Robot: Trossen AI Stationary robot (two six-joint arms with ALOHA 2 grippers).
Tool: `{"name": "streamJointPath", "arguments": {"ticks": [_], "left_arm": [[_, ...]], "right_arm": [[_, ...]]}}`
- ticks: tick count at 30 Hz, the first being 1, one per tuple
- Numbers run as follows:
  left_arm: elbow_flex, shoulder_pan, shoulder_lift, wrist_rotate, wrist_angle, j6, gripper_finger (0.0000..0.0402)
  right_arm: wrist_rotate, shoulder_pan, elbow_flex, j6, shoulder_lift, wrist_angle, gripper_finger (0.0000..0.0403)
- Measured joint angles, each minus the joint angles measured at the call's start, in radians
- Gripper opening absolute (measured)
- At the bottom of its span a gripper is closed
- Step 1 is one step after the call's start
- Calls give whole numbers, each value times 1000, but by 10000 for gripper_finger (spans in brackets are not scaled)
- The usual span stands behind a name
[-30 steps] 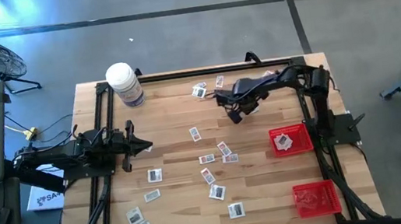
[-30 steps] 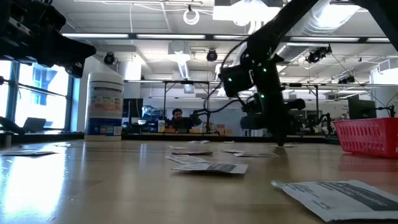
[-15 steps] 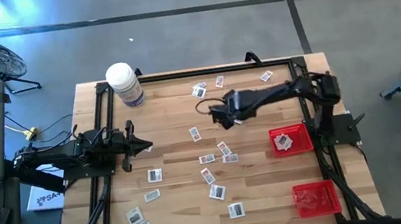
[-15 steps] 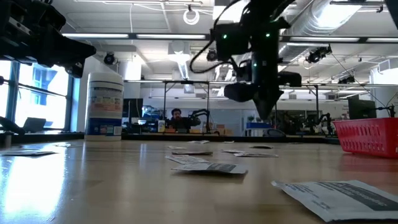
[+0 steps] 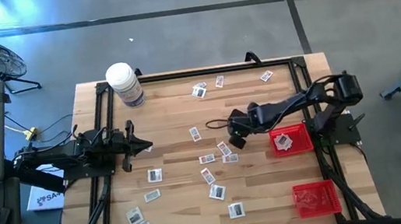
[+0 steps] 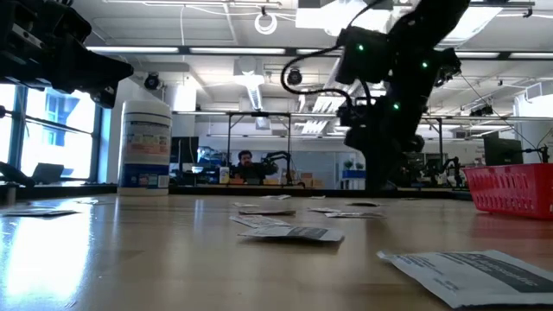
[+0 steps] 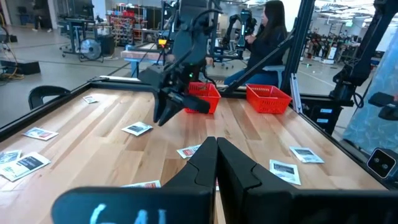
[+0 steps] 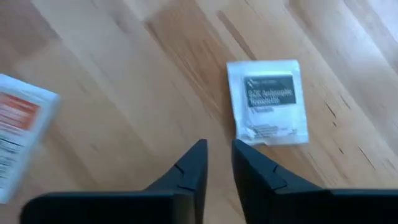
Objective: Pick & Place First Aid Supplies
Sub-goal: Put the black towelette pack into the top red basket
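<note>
A small white first-aid packet with dark print [image 8: 267,101] lies on the wooden table [image 5: 174,202] beneath the right gripper [image 8: 216,163], newly swung back from the far edge, jaws slightly apart and empty; the left gripper [image 7: 216,163] waits shut.

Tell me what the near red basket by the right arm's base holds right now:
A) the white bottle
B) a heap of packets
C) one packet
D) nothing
B: in the high view a heap of white packets lies inside the red basket next to the right arm's base, while the white bottle stands at the table's far left corner.
</note>
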State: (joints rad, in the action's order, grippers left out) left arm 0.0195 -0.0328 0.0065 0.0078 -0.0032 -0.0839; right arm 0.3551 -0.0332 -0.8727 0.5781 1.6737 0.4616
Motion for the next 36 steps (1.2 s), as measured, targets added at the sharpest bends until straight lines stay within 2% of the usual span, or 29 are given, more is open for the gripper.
{"name": "streamJointPath", "arguments": {"ticks": [5,10,17,25,36], "left_arm": [[0,0,0,0,0,0,0],[0,0,0,0,0,0,0],[0,0,0,0,0,0,0],[0,0,0,0,0,0,0],[0,0,0,0,0,0,0]], "right_arm": [[9,-7,21,-37,0,-10,110],[17,-12,21,-146,0,-21,117],[-32,-73,19,-244,49,-72,101],[-73,-110,16,-241,82,-83,76],[-72,-112,18,-239,85,-84,3]]}}
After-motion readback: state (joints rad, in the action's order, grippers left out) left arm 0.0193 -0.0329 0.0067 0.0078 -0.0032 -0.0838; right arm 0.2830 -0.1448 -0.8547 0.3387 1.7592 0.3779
